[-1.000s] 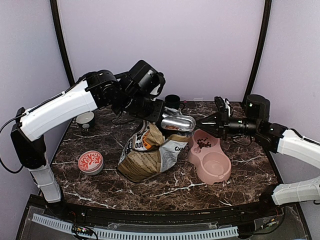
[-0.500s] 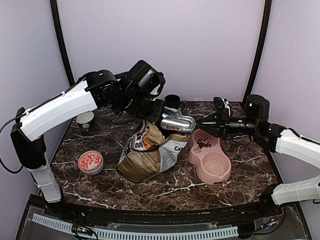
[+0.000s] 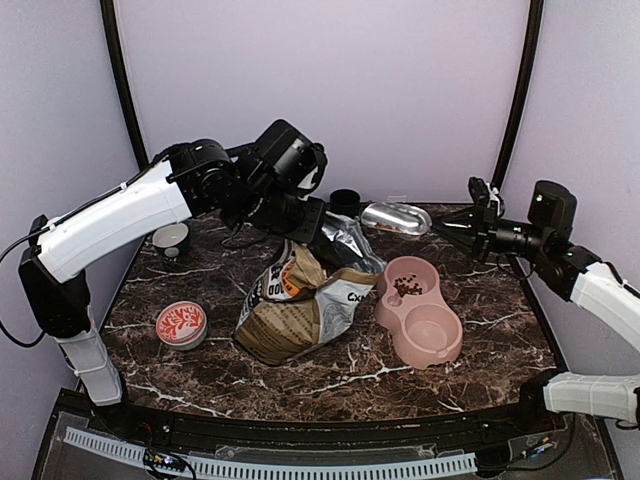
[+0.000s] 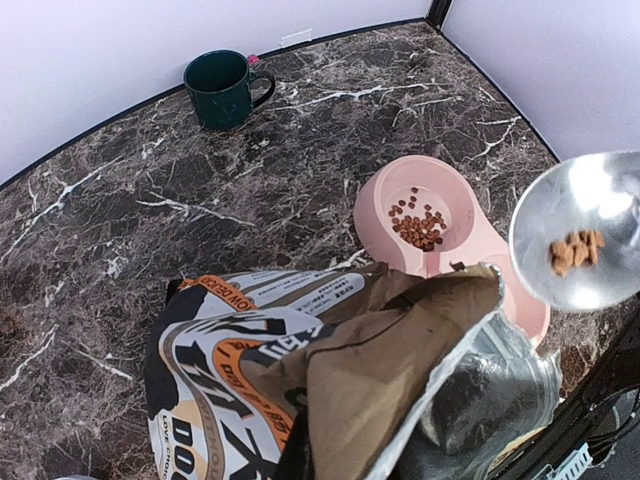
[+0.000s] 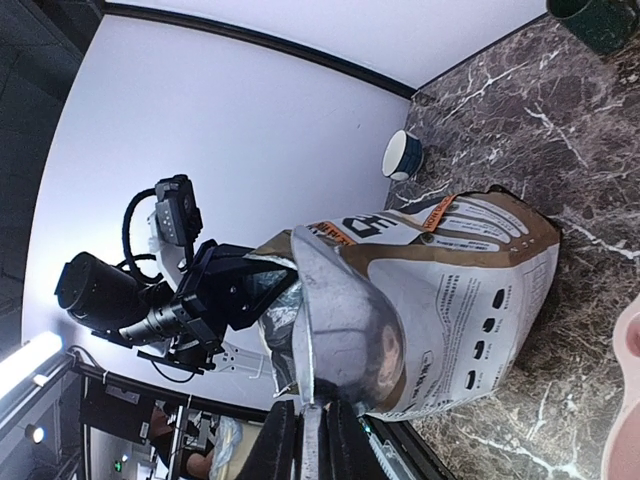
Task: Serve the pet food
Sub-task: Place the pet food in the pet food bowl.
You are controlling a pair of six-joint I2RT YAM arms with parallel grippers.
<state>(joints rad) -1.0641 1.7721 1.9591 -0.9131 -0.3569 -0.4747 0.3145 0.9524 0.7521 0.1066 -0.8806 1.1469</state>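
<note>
Left fingers (image 3: 316,222) pinch bag (image 3: 300,305), tips hidden | right fingers (image 5: 272,445) clamp scoop (image 3: 397,217) | kibble (image 4: 577,250) inside

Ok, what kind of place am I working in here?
Likely a lab test booth, not a home: plain lilac walls close in a marble-look table, with a food bag and pink bowl staged on it.

1. Dark marble surface (image 3: 330,380), lilac walls (image 3: 330,90) all round.
2. Tan-and-white printed paper bag (image 3: 300,310) slumped mid-surface, its top open and the silver lining showing.
3. Pink double bowl (image 3: 445,352) just beside the bag at 3 o'clock.
4. Dark green mug (image 3: 345,202) at 12 o'clock by the back wall.
5. Little white bowl (image 3: 171,240) at 10 o'clock, round red-patterned tin (image 3: 181,324) at 9.
6. Shiny metal scoop (image 3: 397,218) up off the surface, 1 o'clock from the bag.
</note>
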